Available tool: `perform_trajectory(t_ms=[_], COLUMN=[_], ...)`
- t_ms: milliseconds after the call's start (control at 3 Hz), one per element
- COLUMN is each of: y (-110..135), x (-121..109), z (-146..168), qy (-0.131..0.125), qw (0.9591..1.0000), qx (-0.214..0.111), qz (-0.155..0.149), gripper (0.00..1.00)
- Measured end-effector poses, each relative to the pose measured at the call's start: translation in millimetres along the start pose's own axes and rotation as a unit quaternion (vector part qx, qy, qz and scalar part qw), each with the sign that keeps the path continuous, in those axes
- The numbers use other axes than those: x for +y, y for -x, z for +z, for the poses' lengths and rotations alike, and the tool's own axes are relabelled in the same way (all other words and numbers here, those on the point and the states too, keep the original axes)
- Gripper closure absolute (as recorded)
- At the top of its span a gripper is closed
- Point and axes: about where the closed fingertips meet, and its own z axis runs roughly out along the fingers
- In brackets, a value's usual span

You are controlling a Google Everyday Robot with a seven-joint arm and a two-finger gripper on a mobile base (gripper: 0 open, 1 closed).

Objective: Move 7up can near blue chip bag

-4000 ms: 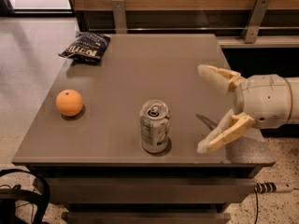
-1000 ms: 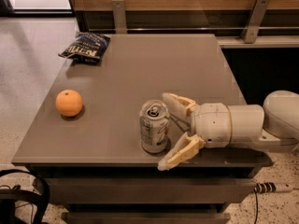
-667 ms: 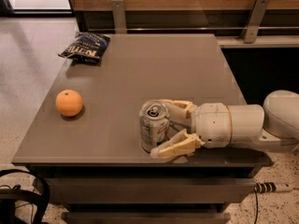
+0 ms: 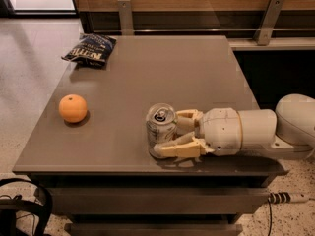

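Note:
The 7up can, silver-white with a pull-tab top, stands upright near the front edge of the brown table. My gripper reaches in from the right, its cream fingers closed against the can's right side, one behind and one in front. The blue chip bag, dark navy with white lettering, lies at the table's far left corner, well away from the can.
An orange sits on the table's left side, left of the can and in front of the bag. A wooden wall with metal brackets runs behind the table. Black cables lie on the floor at front left.
My gripper moved in from the right to the can, and its fingers have closed from wide open onto the can's sides. The can, orange and bag have not moved.

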Motion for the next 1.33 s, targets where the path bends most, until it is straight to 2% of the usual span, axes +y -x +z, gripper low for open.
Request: perform_trajectory(t_ms=[333,667,1000,1333], y=[1,2,7,10], x=[1,-1,-30,-73], z=[2,1,-24,-52], qy=[0.002,0.001,-0.029,-0.071], qw=[1.0,1.0,0.9992,0.9961], qx=[0.0,-0.001,-0.025,-0.04], qz=[-0.001,-0.001,0.012,0.036], gripper=[0.99,1.0,1.0,1.0])
